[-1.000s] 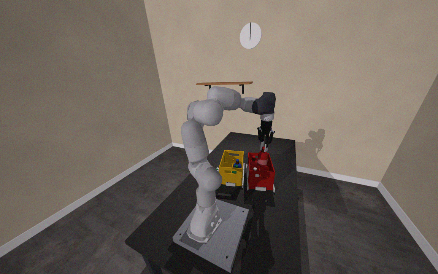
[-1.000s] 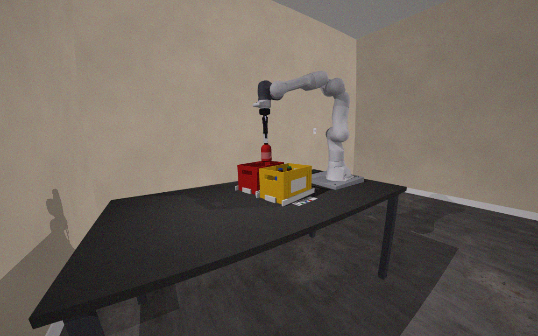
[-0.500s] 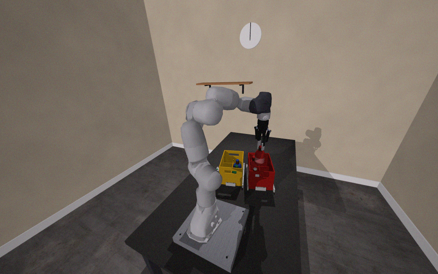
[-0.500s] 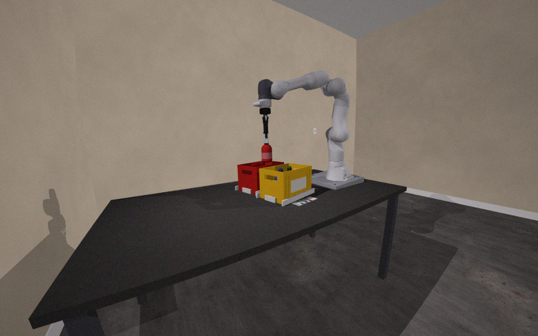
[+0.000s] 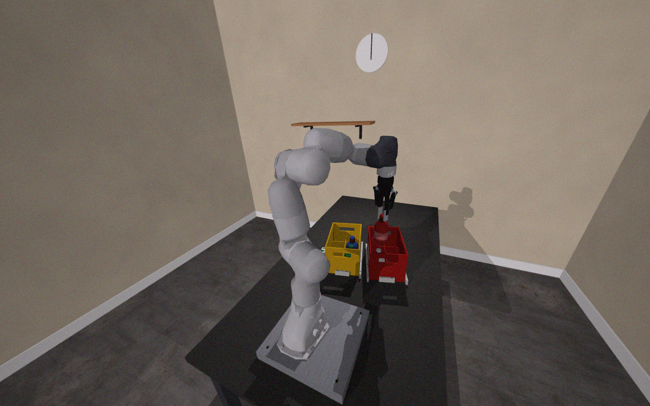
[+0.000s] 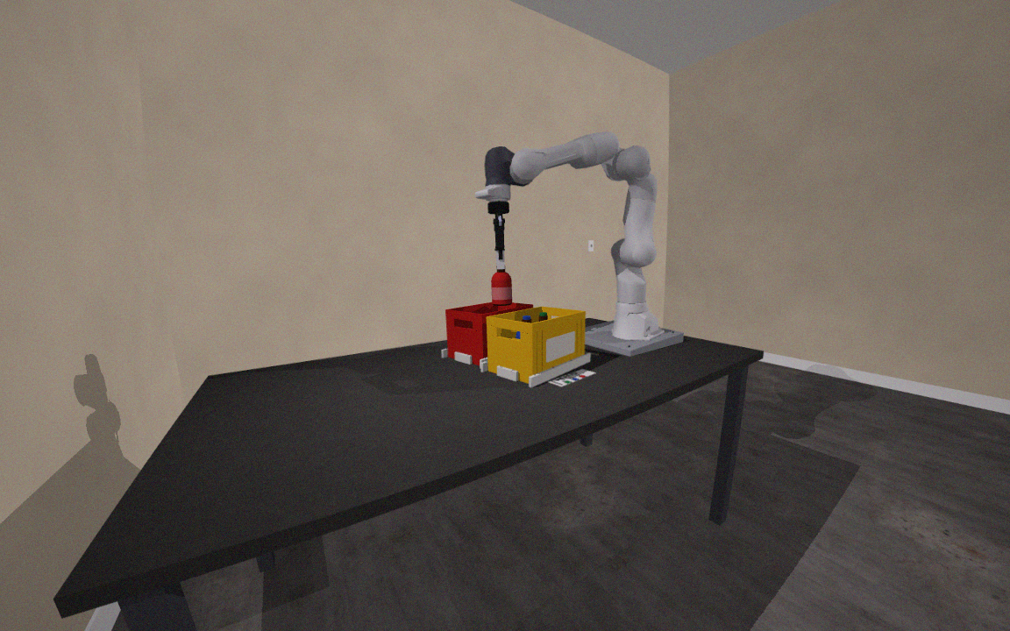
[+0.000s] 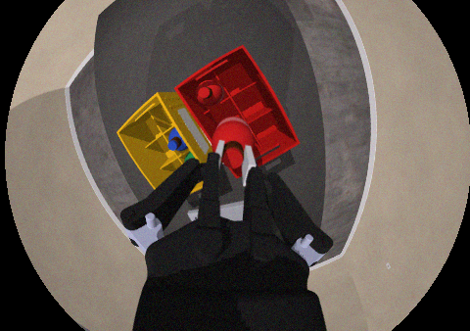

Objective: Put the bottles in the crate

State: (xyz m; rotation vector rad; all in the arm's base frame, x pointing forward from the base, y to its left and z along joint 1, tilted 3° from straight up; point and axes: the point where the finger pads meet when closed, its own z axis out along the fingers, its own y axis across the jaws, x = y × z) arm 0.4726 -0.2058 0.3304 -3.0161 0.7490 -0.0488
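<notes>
My gripper is shut on the neck of a red bottle with a pink label. The bottle hangs upright, its base just above the rim of the red crate, over the crate's far part on the side toward the yellow crate. The bottle also shows in the exterior view and between my fingers in the wrist view. Another red bottle stands in the red crate. The yellow crate holds a blue-capped bottle and a green-capped one. The pick list lies beside the yellow crate.
The two crates stand side by side with a narrow gap, near the arm's base plate. Inner dividers split each crate into cells. A wooden shelf hangs on the wall behind the arm.
</notes>
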